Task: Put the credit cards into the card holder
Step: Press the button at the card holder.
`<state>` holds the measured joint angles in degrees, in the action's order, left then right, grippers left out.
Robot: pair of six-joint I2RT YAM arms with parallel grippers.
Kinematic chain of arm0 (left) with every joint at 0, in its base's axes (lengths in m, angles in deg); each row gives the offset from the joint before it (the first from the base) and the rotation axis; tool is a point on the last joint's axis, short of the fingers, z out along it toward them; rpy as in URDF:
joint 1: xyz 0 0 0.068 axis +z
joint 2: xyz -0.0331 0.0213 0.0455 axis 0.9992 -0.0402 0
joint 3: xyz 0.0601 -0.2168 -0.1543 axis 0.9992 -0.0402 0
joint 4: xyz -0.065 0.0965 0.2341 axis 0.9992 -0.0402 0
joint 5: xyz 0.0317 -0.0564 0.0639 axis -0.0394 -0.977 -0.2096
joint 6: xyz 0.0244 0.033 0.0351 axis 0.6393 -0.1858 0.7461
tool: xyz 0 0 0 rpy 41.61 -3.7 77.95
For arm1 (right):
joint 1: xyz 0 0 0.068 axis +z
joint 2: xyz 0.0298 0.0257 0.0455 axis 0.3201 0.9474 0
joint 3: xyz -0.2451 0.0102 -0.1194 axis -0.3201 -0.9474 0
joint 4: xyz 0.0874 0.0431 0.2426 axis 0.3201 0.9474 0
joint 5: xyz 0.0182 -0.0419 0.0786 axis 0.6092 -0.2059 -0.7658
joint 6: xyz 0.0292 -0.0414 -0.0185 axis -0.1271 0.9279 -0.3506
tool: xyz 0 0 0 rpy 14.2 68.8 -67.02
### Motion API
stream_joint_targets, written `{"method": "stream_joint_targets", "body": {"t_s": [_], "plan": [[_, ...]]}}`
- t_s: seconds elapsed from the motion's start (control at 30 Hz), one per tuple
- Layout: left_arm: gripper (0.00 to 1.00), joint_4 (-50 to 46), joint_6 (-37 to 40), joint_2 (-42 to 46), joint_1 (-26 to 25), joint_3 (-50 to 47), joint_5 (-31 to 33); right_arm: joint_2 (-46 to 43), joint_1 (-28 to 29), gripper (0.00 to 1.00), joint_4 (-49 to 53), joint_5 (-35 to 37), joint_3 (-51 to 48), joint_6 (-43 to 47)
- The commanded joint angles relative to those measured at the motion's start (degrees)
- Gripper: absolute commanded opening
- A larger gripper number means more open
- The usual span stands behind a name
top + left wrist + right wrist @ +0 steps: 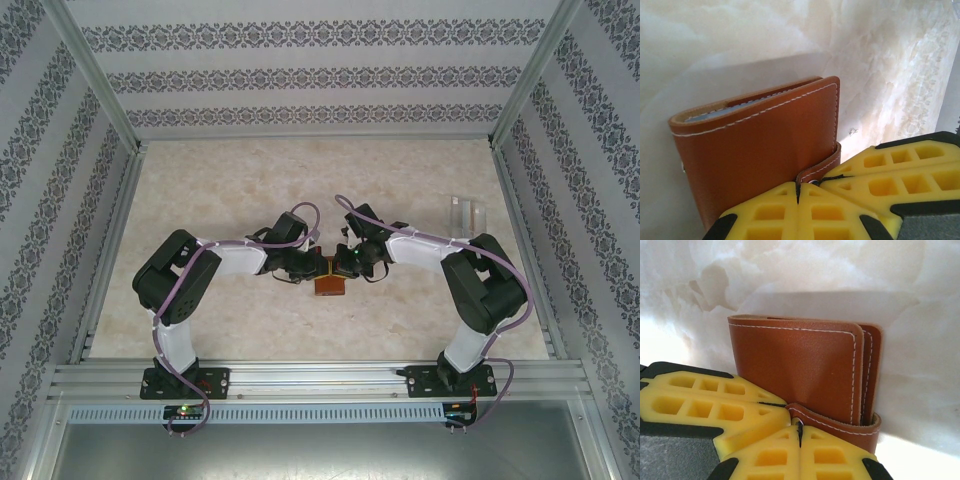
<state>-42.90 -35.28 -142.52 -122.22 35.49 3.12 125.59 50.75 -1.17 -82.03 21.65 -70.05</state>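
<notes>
Basically the card holder [330, 280], a smooth white-stitched brown leather rectangle folded shut, lies mid table [230, 190], short side across each wrist view, left gripper [797, 192] and right gripper [800, 430] pinched on its tab [840, 424]

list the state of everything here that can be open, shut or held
card holder: folded shut, snap tab wrapped round its open edge
left pincer: shut, tips at the snap tab; whether it grips the tab is unclear
right pincer: shut, tips at the snap tab; whether it grips the tab is unclear
clear case: on the table at the far right, apart from both arms; open or shut unclear
</notes>
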Motion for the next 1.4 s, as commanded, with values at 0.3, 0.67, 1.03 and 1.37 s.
{"method": "stream_joint_targets", "body": {"t_s": [0.3, 0.67, 1.03, 1.37], "plan": [[0.0, 1.3, 1.7, 0.0, -2.1, -0.3, 0.1, -2.4, -1.1, 0.0, 1.2, -0.3, -0.7, -0.9], [0.0, 3.2, 1.1, -1.4, -2.1, -1.1, -0.6, 2.8, -1.2, 0.0, 1.5, 2.9, -2.4, 0.6], [0.0, 5.9, 0.2, -2.4, -2.5, -1.2, -1.4, 8.6, 2.8, 0.0, 19.9, 14.9, 6.9, 7.7], [0.13, 10.2, -0.6, -0.2, -2.6, -5.8, -0.3, 4.8, 2.9, 0.0, 18.3, 12.6, 5.3, 6.7]]}}
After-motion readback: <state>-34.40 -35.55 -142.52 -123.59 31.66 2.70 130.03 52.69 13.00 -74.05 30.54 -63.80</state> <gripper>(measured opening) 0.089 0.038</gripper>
